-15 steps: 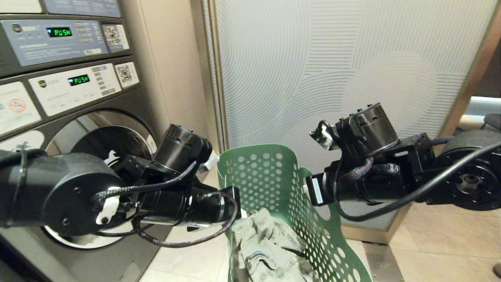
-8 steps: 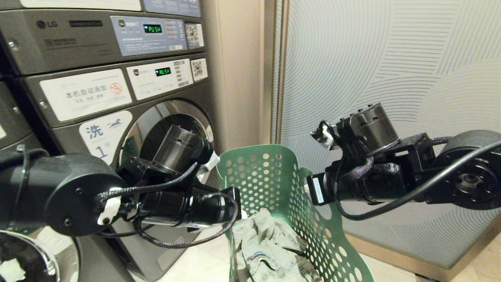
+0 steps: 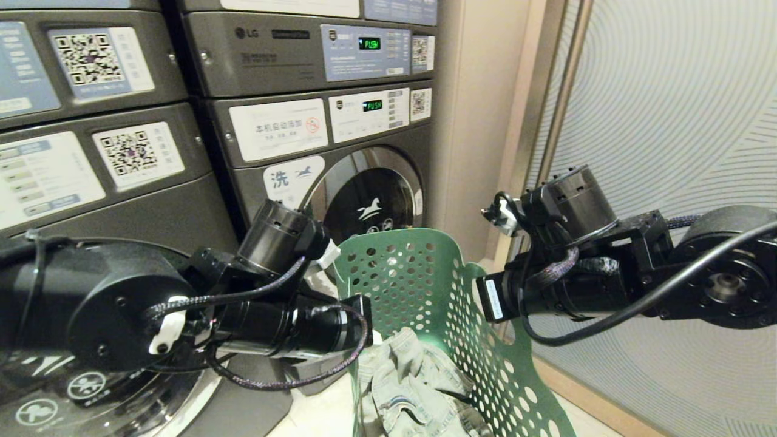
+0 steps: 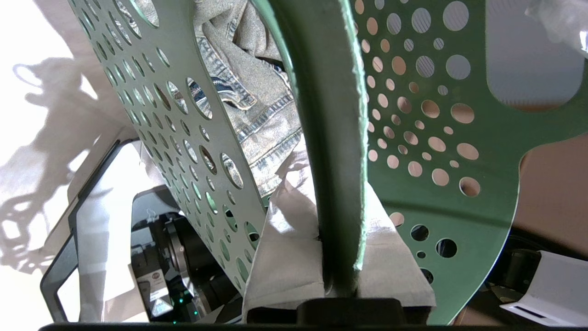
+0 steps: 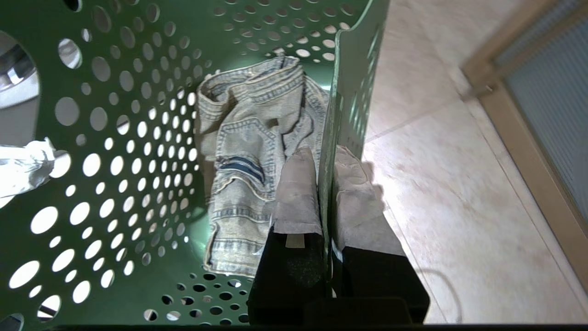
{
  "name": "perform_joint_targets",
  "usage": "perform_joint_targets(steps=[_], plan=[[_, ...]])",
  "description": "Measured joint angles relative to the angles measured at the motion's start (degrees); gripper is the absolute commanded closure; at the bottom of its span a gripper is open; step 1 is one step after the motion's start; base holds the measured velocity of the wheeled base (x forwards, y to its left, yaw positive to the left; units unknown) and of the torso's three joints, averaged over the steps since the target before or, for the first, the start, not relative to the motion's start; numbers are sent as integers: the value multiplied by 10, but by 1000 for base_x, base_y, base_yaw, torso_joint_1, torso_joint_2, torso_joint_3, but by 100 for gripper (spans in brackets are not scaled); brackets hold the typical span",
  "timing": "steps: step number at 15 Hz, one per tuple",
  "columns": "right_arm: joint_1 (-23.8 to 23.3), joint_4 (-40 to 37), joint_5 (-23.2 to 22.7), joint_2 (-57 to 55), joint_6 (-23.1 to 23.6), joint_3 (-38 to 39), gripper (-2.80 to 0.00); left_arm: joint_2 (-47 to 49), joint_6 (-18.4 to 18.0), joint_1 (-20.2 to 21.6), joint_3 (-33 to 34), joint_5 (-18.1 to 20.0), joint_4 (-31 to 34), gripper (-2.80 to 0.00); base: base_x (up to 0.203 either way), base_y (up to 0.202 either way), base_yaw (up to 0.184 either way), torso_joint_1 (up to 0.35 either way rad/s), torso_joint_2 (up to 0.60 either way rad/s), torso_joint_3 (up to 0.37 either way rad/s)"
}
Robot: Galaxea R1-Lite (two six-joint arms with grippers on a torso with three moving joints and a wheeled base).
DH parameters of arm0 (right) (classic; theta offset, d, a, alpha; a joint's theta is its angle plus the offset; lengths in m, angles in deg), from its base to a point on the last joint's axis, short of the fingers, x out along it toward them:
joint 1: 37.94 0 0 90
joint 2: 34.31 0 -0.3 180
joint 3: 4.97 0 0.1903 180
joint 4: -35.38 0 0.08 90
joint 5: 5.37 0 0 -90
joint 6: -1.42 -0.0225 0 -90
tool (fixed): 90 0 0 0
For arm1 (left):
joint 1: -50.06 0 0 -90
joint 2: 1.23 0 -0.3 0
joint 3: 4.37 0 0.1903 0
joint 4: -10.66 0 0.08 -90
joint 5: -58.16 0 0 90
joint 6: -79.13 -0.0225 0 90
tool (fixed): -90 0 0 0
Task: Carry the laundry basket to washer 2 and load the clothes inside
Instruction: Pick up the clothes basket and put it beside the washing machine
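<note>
Green laundry basket wall pinched between right gripper fingers (jeans inside).

the laundry basket is seen as matt green plastic, perforated w/ round holes, its rim edge slightly rough. the jeans inside are faded denim cloth w/ visible stitching. fingertips of the right gripper are wrapped in dull grey cloth-like tape, pads of the left gripper likewise. the washer is faced in brushed grey metal, w/ a glossy chrome door ring. the floor is laid in smooth, semi-gloss beige tile. the arm housings look matt black.
</note>
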Motion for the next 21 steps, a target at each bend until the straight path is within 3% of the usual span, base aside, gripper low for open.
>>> perform_joint_targets(steps=[17,21], plan=[[0,0,5,9,-1,17,0,-8,0,0,4,0,1,0,1,-8,175,3,2,2],[0,0,11,9,0,18,0,-5,0,0,4,-2,1,0,-2,-1,92,-1,2,2]])
